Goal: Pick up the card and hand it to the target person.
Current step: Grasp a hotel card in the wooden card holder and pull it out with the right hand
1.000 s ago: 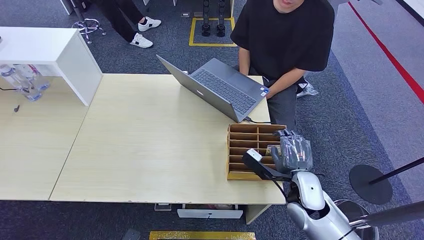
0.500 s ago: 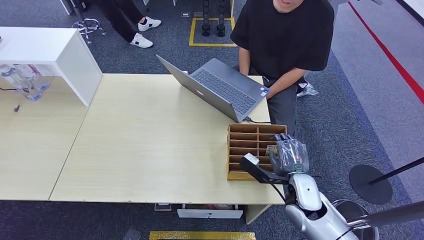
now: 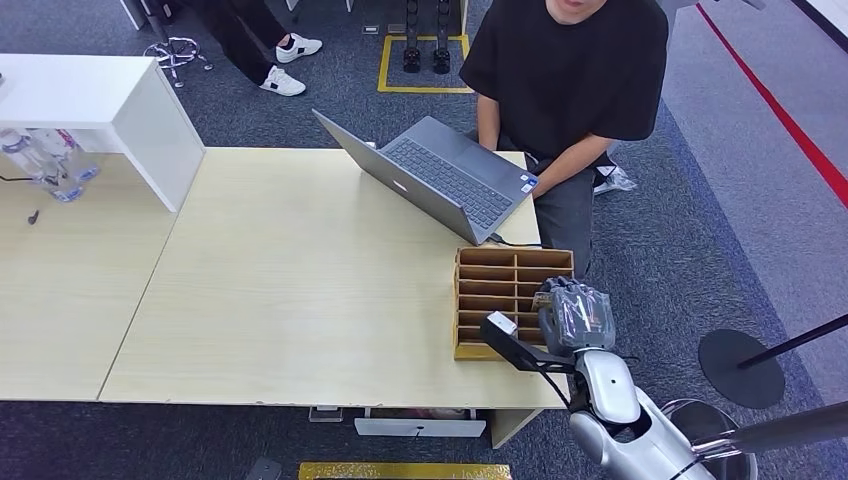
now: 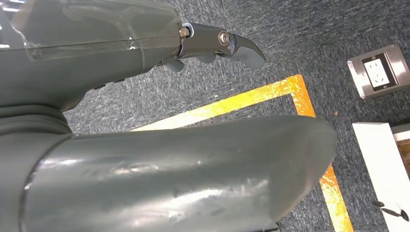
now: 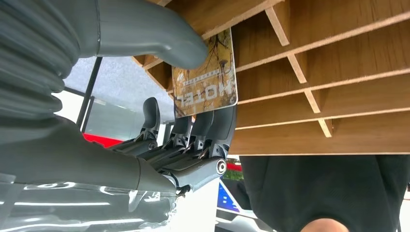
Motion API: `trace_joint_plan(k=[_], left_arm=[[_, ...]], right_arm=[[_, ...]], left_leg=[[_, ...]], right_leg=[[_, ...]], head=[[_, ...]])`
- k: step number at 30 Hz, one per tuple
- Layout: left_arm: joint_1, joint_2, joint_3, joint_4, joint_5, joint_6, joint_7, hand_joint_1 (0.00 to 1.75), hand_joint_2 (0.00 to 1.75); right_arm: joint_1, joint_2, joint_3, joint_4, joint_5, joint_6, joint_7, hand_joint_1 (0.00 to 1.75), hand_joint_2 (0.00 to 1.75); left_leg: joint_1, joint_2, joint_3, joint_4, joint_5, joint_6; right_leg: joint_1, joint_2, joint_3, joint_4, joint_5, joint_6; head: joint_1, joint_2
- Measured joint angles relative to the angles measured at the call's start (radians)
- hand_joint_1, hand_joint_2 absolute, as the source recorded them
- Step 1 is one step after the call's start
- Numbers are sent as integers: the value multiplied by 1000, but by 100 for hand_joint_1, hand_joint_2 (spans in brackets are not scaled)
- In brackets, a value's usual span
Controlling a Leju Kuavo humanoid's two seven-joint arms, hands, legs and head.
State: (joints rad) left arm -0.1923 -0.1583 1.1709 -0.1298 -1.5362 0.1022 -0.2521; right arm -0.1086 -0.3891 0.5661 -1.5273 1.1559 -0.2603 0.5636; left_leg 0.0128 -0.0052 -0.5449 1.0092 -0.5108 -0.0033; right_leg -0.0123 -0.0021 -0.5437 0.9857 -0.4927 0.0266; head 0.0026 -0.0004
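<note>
From my head, my right hand (image 3: pixel 574 316) has slid a little nearer me along the right side of the wooden rack (image 3: pixel 500 290) than it was a second ago, and now covers more of the near slots. The card shows partly just left of my fingers here. The person (image 3: pixel 570 70) sits beyond the rack behind the laptop (image 3: pixel 440 180).

At my left wrist, my left hand (image 4: pixel 145 121) hangs over carpet with a yellow line; its fingers (image 4: pixel 227 44) stretch out open, holding nothing, though most of them are cut off.

At my right wrist, my thumb (image 5: pixel 159 34) presses the card (image 5: pixel 205 77) against my fingers (image 5: pixel 198 125), pinching it just at the mouth of a slot; its far end is behind the thumb
</note>
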Motion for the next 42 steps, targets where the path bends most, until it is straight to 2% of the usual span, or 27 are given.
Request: trace_joint_plan(k=[6,12,18,27,34,42], left_arm=[[0,0,-4,0,0,0,0,0,0],[0,0,-5,0,0,0,0,0,0],[0,0,-5,0,0,0,0,0,0],[0,-3,-5,0,0,0,0,0,0],[0,-3,-5,0,0,2,0,0,0],[0,-4,-5,0,0,1,0,0,0]], right_arm=[[-1,0,5,3,2,-3,0,103,175],[-4,0,11,3,4,-3,0,137,175],[-8,0,15,3,6,-8,0,152,175],[-11,1,18,3,9,-25,-6,154,175],[-12,1,18,2,19,-30,-11,169,175],[-16,-2,20,-51,72,3,-21,168,175]], left_leg=[[0,0,0,0,0,0],[0,0,0,0,0,0],[0,0,0,0,0,0],[0,0,0,0,0,0],[0,0,0,0,0,0],[0,0,0,0,0,0]], right_leg=[[0,0,0,0,0,0],[0,0,0,0,0,0],[0,0,0,0,0,0],[0,0,0,0,0,0],[0,0,0,0,0,0],[0,0,0,0,0,0]], head=[[0,0],[0,0],[0,0],[0,0],[0,0],[0,0]])
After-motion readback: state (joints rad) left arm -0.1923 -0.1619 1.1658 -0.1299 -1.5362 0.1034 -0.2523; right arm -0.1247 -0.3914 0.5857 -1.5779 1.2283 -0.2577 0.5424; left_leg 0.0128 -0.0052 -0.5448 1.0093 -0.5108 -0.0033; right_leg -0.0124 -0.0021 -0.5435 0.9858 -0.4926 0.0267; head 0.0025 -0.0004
